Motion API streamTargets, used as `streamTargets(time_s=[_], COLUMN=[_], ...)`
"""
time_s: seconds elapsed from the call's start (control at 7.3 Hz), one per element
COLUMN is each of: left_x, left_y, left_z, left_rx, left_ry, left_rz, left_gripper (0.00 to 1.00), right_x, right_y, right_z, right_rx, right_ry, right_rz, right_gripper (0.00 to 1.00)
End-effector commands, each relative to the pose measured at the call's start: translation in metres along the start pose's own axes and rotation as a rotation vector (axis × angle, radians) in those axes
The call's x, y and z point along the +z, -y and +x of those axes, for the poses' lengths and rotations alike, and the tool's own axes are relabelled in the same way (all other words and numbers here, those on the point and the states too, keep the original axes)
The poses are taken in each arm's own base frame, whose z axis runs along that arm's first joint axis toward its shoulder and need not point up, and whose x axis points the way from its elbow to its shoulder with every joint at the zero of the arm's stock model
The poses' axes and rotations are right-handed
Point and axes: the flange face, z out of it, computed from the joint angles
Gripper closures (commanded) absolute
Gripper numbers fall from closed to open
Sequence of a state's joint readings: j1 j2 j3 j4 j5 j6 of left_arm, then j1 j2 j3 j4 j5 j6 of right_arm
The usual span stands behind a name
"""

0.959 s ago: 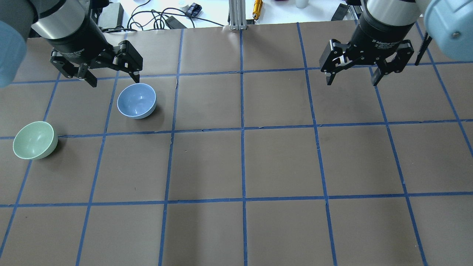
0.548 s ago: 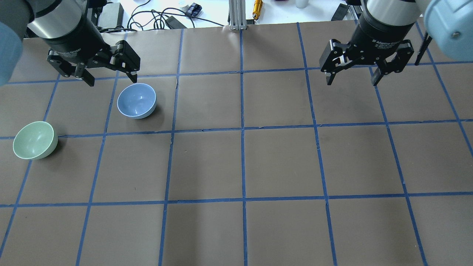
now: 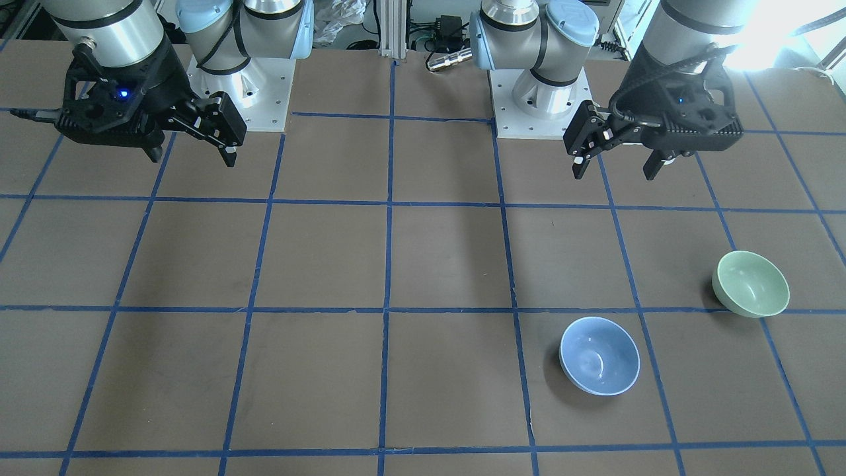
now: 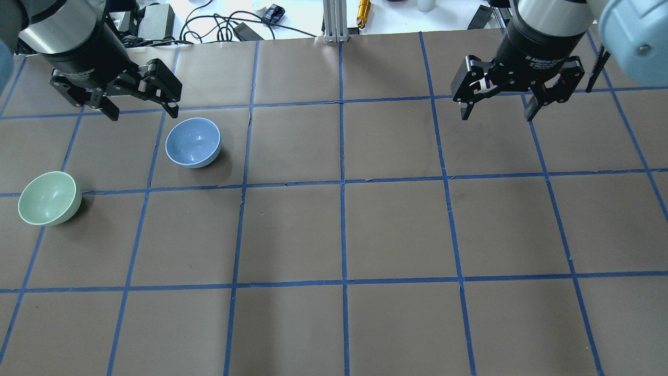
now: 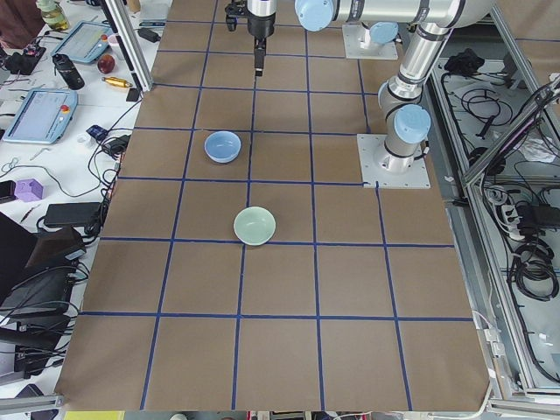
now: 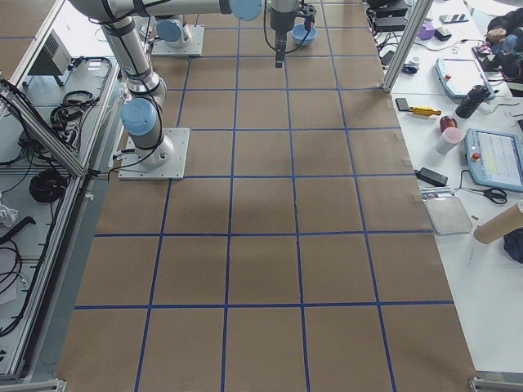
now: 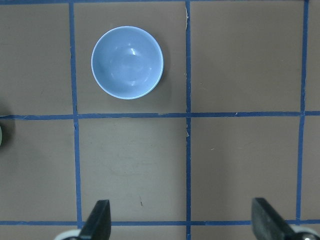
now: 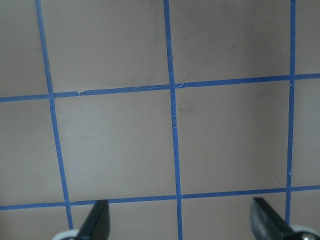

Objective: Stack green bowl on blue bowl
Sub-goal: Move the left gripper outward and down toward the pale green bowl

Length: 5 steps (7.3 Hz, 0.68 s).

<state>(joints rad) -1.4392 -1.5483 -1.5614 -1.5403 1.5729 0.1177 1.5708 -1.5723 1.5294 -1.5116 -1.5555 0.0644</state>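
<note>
Plainly the green bowl is what has to be picked up. It stands upright and bare on the left half of the bench, roughly midway between the robot's edge and the operators' edge. The blue bowl sits well apart from it, nearer the operators' edge and further from the left end. Both look rigid, thin-walled and glossy, so I judge the green one light to lift but slippery, and perhaps liable to chip if knocked. What it is made of cannot be told. The best hold is probably a pinch on the rim, one finger inside the wall and one outside. Since the bowl is round, any side would serve. As the two seem alike in size, the green should nest only partly and wants lowering level and gently. The left gripper hangs high over the bench, fingers spread wide with nothing between them. The right gripper hangs likewise spread and empty over the right half.
</note>
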Motion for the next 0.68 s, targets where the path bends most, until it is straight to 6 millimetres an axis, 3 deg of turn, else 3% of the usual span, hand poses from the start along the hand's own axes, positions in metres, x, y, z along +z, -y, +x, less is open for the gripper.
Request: streamTargets(time_s=[0.0,0.27,0.55], left_x=[0.031,0.050,0.088], left_y=[0.013,0.015,-0.002], left_z=[-0.065,-0.146,-0.252], left_rx=[-0.022,-0.042,-0.048], left_ry=[-0.017,-0.020,-0.071], left_rz=[-0.056,-0.093,-0.140], left_gripper=[0.00,0.00,0.00], right_x=[0.000,0.000,0.000], right_y=[0.000,0.000,0.000], right_z=[0.000,0.000,0.000], right_rx=[0.000,0.000,0.000], right_ry=[0.000,0.000,0.000], right_rz=[-0.001,-0.001,0.001], right_gripper=[0.00,0.00,0.00])
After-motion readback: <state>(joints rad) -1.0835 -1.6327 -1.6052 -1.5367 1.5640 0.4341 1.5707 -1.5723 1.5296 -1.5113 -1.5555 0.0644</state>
